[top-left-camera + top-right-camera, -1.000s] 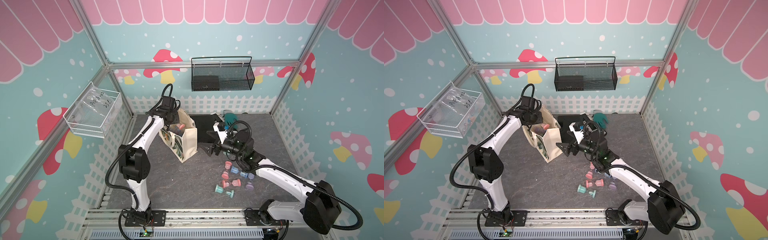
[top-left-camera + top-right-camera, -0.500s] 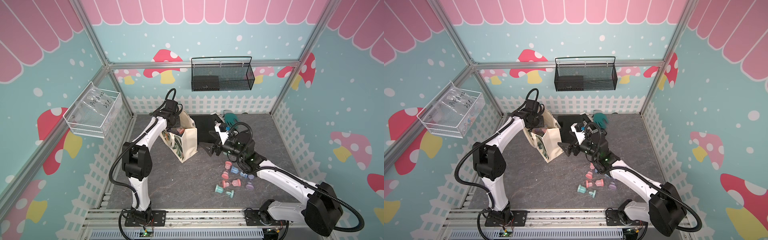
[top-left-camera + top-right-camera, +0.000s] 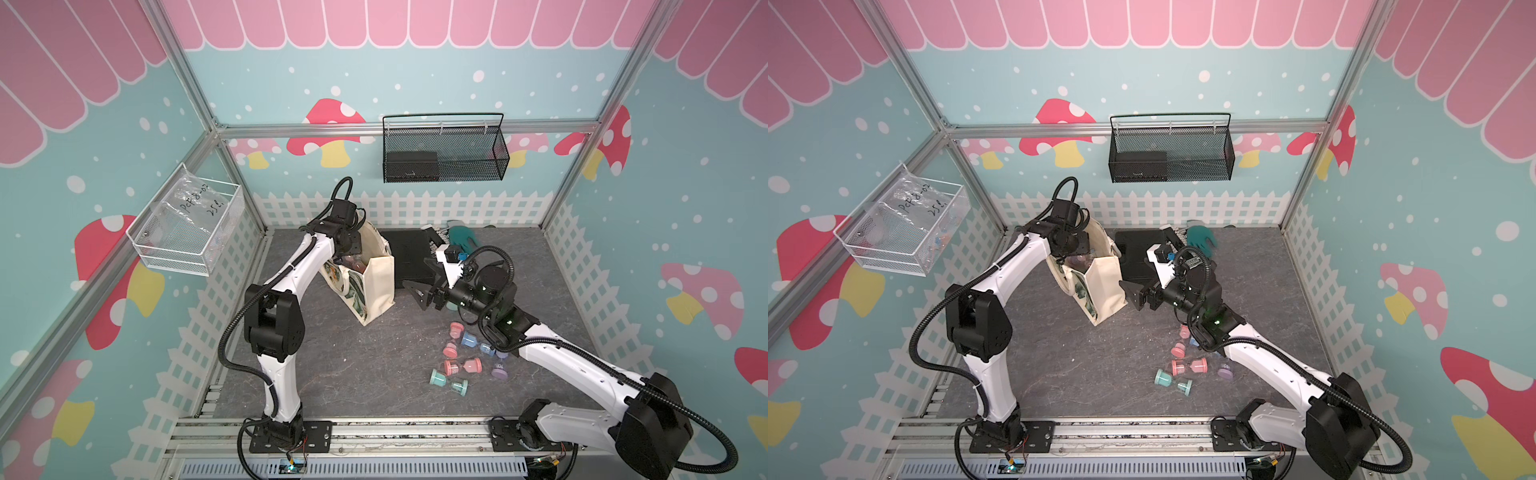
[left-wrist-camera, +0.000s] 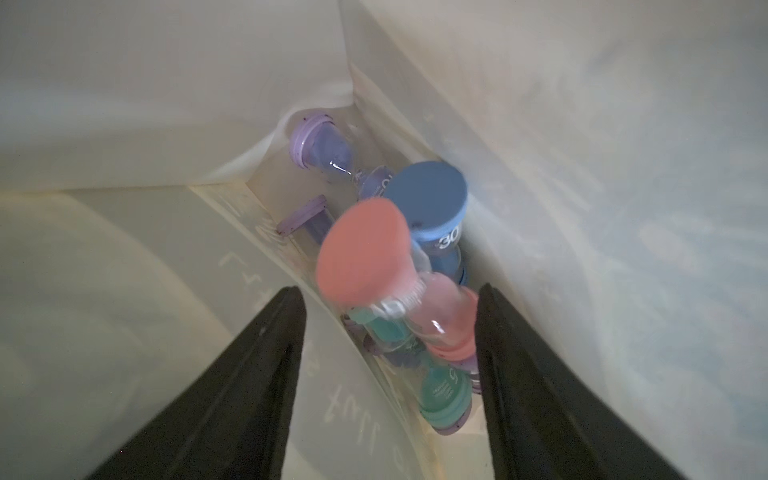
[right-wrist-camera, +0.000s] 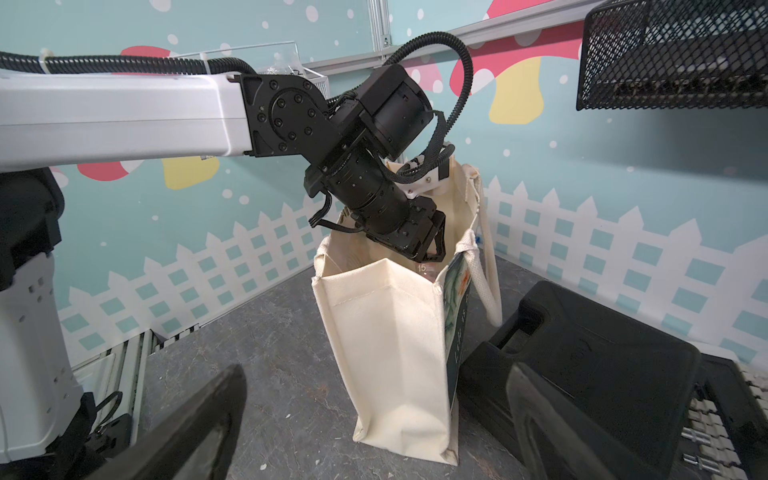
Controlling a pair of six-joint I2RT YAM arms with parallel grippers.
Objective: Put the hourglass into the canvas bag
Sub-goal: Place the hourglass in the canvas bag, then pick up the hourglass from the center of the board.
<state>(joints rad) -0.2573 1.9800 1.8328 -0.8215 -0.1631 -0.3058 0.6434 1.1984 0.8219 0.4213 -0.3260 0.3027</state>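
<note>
The left gripper is set inside the canvas bag with its jaws parted. A pink hourglass is seen between them, unclamped, above other hourglasses in the bag. The right gripper is spread wide and empty, just right of the bag.

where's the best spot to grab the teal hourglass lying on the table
Take the teal hourglass at its narrow waist, coming down from above. It lies on its side, wide caps at both ends, a pink hourglass close beside it, so a sideways approach looks crowded.
</note>
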